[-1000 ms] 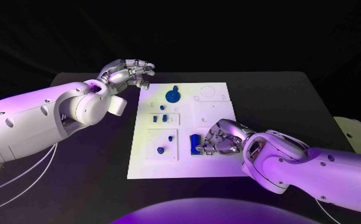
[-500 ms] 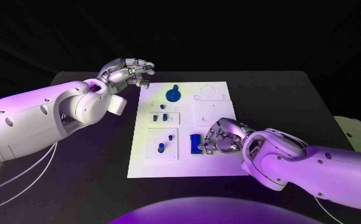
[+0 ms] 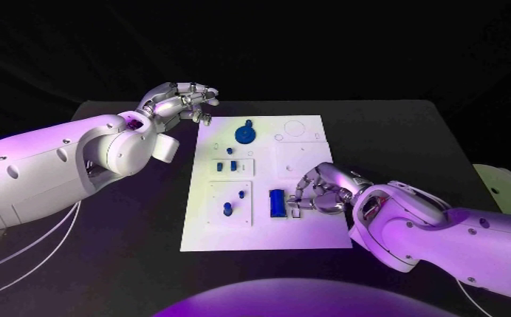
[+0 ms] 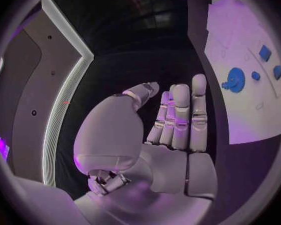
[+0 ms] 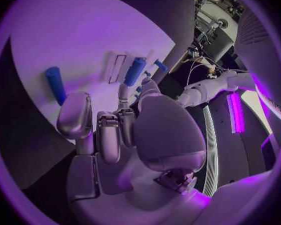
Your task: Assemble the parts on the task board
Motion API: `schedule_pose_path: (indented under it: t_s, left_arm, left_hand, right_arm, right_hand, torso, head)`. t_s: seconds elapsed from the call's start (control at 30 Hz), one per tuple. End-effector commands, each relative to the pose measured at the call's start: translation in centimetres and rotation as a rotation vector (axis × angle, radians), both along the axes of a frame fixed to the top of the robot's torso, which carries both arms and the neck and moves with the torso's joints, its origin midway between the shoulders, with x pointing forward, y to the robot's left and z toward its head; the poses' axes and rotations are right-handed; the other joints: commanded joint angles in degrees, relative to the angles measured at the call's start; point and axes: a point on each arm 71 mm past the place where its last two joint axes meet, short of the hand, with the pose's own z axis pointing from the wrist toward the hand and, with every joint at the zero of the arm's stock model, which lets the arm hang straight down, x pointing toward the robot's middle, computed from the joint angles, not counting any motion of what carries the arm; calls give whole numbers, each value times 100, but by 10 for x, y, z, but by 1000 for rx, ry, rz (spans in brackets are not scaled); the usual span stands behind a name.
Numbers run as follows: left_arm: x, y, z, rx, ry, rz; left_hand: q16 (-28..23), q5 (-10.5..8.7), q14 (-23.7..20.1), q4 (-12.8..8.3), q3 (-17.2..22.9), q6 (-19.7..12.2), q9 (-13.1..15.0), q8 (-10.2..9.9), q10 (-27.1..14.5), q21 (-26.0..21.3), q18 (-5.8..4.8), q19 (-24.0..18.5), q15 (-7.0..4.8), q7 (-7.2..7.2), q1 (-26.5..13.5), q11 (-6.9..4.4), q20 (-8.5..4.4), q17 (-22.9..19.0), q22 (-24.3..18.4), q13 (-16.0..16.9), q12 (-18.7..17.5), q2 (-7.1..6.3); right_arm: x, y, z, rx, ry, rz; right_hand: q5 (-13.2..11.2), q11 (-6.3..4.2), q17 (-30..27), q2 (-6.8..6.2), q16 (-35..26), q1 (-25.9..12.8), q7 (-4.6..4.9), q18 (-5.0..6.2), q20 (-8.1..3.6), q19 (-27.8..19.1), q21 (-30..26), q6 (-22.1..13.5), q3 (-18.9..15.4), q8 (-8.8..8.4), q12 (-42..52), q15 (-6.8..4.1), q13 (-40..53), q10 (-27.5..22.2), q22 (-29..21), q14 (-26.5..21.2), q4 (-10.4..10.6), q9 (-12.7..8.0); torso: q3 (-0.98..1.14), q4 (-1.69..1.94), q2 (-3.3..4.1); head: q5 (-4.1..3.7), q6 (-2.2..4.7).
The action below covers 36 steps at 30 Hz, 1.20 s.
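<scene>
The white task board (image 3: 303, 232) lies mid-table. On it are a blue gear (image 3: 245, 134), two small blue parts (image 3: 226, 165) in a frame, a third just beyond it, two blue pegs (image 3: 227, 210) in the near frame, and a long blue bar (image 3: 278, 202). My right hand (image 3: 322, 193) hovers well above the board just right of the bar, nothing in its grasp. In the right wrist view the bar (image 5: 134, 71) lies just beyond the fingertips (image 5: 125, 91), and a blue peg (image 5: 55, 84) is off to one side. My left hand (image 3: 179, 103) hovers off the board's far left corner, empty. In the left wrist view its fingers (image 4: 181, 115) are straight.
The black table (image 3: 405, 132) runs wide to the right of the board and on the near left. The left wrist view shows the board (image 4: 253, 115) and gear (image 4: 233, 79) off to one side of my left hand.
My right hand has slid a little to the right, off the blue bar, which now shows whole and stays in place. The left hand has not moved.
</scene>
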Motion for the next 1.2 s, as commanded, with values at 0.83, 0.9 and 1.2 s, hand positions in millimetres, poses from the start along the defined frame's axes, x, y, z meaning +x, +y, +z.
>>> schedule_pose_path:
  t_s: [0.83, 0.9, 1.2]
  left_arm:
    - [-3, -3, 2, -17, -8, -18]
    - [-3, -3, 2, -17, -8, -19]
    - [-3, -4, 2, -18, -7, -21]
  left_hand:
    - [-32, 16, -50, 43, -17, -52, 8, 21, -35, -28, 64, 0, 8, -10, -48, -4, 25, -13, -12, -6, 21, -11]
    - [-32, 16, -50, 43, -17, -52, 8, 21, -35, -28, 64, 0, 8, -10, -48, -4, 25, -13, -12, -6, 21, -11]
    - [-32, 16, -50, 43, -17, -52, 8, 21, -35, -28, 64, 0, 8, -10, -48, -4, 25, -13, -12, -6, 21, -11]
  right_arm:
    - [-7, -76, -5, -218, -31, -142]
    - [-7, -74, -8, -218, -28, -139]
    - [-7, -62, -18, -217, -9, -118]
  right_hand:
    - [-142, 101, 1151, -154, -78, -26, 76, -32, 104, -105, -366, -121, -288, -137, -377, 122, 370, -89, 630, 531, 11, -3]
    - [-142, 101, 1151, -154, -78, -26, 76, -32, 104, -105, -366, -121, -288, -137, -377, 122, 370, -89, 630, 531, 11, -3]
    - [-78, 81, 1174, -110, -72, 61, 55, -35, 97, -90, -343, -74, -253, -122, -360, 106, 382, -73, 635, 537, 1, 16]
  torso:
    - [-2, -8, 7]
    - [-7, -4, 3]
    - [-5, -2, 1]
  head:
    - [-192, -23]
    - [-197, -28]
    - [-198, -25]
